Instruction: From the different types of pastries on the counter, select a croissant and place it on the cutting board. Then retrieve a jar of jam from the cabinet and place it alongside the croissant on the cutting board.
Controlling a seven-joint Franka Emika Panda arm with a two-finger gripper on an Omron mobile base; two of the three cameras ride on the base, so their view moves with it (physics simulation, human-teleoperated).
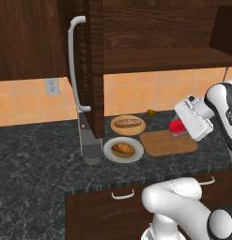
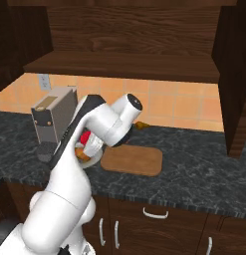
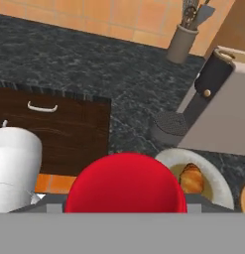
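My gripper (image 1: 181, 128) is shut on the jar of jam (image 1: 175, 125), whose red lid (image 3: 125, 183) sits low in the hand view. The jar hangs high in the air, nearer to me than the bare cutting board (image 1: 166, 143). To the board's left, the croissant (image 1: 123, 148) lies on a round pale plate (image 1: 136, 155). Behind it a longer brown roll (image 1: 127, 123) rests on a round tan plate (image 1: 139, 129). All stand on the dark counter (image 1: 37, 159). The cabinet door (image 1: 93, 56) stands open, its white handle (image 1: 73, 65) facing me.
A grey coffee machine (image 2: 52, 119) stands left of the plates, half hidden by the open door in the left base view. A utensil holder (image 3: 183, 42) stands by the tiled wall. A small brown object (image 1: 150, 112) lies behind the board. Drawers with white handles (image 1: 123, 194) run below the counter.
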